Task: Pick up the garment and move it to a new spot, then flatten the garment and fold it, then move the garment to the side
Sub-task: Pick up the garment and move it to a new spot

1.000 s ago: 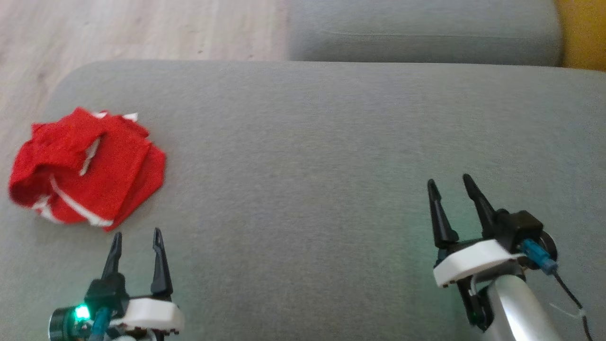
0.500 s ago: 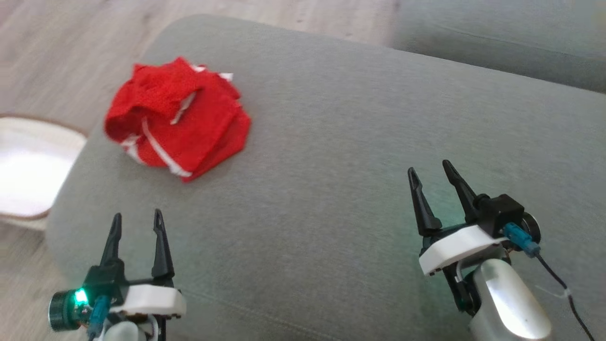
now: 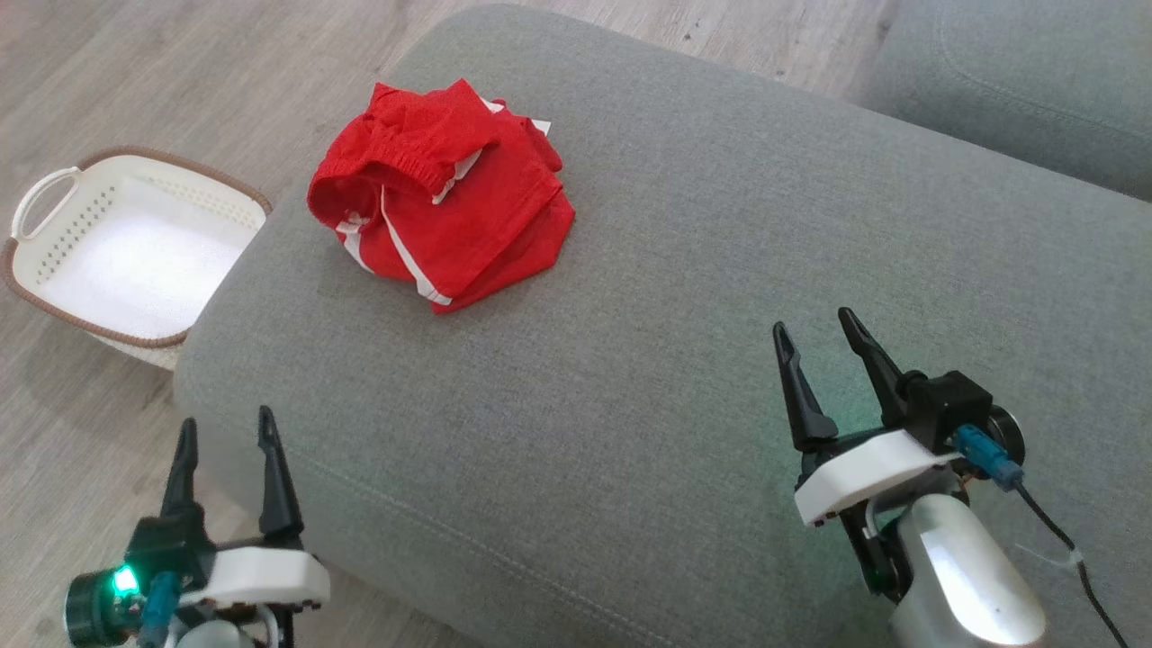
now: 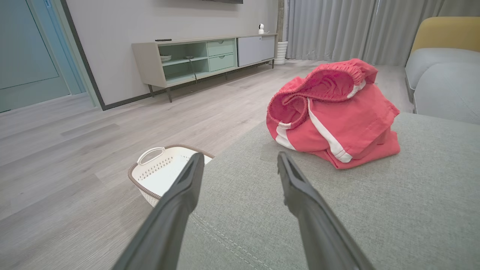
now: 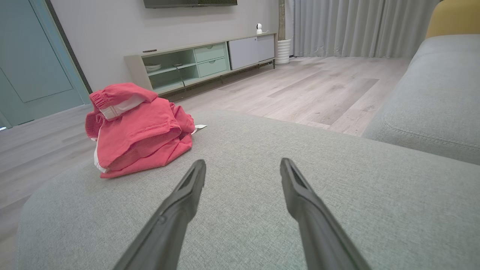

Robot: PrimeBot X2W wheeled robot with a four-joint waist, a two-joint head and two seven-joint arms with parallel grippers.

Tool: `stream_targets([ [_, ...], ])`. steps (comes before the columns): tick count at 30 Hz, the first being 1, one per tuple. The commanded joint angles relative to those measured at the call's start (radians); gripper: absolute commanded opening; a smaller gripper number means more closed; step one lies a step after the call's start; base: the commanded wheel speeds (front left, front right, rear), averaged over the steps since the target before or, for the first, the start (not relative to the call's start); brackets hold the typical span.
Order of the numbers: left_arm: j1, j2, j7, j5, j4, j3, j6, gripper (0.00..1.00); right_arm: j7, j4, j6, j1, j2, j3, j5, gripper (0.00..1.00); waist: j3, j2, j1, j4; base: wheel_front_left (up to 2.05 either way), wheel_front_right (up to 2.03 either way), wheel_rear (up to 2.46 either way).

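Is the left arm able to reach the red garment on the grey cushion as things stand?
Probably yes. The left gripper is open and empty, and only bare grey cushion lies between it and the red garment. The white basket stands on the floor, aside.

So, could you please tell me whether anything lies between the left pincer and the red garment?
Nothing visible does. Bare grey cushion runs from the open left pincer to the crumpled red garment; the white basket sits on the floor, off to the left of that path.
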Motion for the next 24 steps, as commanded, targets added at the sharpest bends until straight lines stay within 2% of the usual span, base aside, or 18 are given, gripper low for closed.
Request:
stream_targets([
  [1,-0.014,0.006,-0.012,-0.006,-0.028,0.043,0.005,1.00,-0.012,-0.026,0.004,-0.031,-0.002,0.028,-0.009,1.00,0.004,0.0000,0.0001,-0.002,0.00,0.00,0.00],
  [10,-0.056,0.006,-0.012,-0.035,-0.026,0.083,-0.007,1.00,-0.012,-0.032,0.004,-0.059,-0.002,0.027,-0.041,1.00,0.075,0.0000,0.0001,-0.039,0.00,0.00,0.00],
  [17,-0.200,0.012,-0.012,-0.050,-0.002,0.115,-0.063,1.00,-0.012,-0.060,0.004,-0.125,-0.021,0.033,-0.084,1.00,0.197,0.0000,0.0001,-0.092,0.00,0.00,0.00],
  [21,-0.307,0.048,-0.012,-0.057,0.049,0.134,-0.099,1.00,-0.012,-0.079,0.004,-0.150,-0.039,0.048,-0.091,1.00,0.243,0.0000,0.0001,-0.124,0.00,0.00,0.00],
  [24,-0.422,0.103,-0.012,-0.059,0.110,0.118,-0.121,1.00,-0.012,-0.101,0.004,-0.172,-0.050,0.056,-0.092,1.00,0.279,0.0000,0.0001,-0.155,0.00,0.00,0.00],
])
